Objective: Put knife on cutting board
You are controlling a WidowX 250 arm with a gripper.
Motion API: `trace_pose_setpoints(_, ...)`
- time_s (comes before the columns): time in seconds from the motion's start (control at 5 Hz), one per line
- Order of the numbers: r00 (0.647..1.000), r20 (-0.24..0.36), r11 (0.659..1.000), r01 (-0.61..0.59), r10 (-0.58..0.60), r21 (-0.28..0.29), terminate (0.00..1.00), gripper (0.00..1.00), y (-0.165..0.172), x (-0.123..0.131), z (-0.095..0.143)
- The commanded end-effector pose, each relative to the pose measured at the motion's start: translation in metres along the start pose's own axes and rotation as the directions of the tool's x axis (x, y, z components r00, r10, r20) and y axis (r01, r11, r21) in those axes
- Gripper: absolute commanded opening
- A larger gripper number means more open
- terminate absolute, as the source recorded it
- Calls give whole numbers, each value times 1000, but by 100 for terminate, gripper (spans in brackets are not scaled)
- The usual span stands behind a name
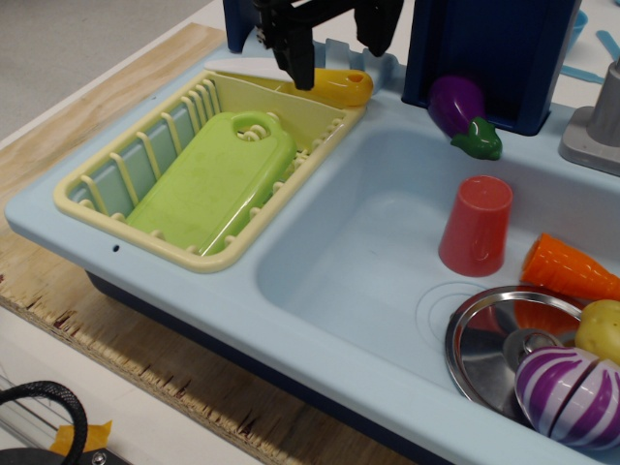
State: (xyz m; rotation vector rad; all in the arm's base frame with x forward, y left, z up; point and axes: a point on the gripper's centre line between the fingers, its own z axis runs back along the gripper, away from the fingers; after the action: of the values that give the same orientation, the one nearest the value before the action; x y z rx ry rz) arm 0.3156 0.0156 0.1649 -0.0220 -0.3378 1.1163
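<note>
I see my black two-fingered gripper (334, 44), jaws spread, straddling the small plastic knife with yellow handle and white blade (334, 87) on the cream slatted rack's (87, 208) far rim. One finger hides where the blade meets the handle. The flat lime-green plastic cutting board (213, 182) lies inside the rack.

Seen at twelve o'clock, cut off by the top edge: black gripper (336, 46), pointing down at a slight tilt. Jaws stood apart. Finger at its nine o'clock (299, 53) reached lower, its tip well below the other. Finger at three o'clock (377, 24) looked shorter in view, ending higher. Arm above lay out of view.
</note>
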Motion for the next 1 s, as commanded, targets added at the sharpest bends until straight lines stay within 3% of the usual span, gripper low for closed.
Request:
trace_pose_setpoints(0.0, 999, 7, 998, -43, 44, -47, 0, 100, 2, 18, -2)
trace_pose_setpoints(0.8, 994, -58, 994, -97, 93, -59, 0, 100, 15, 20, -38)
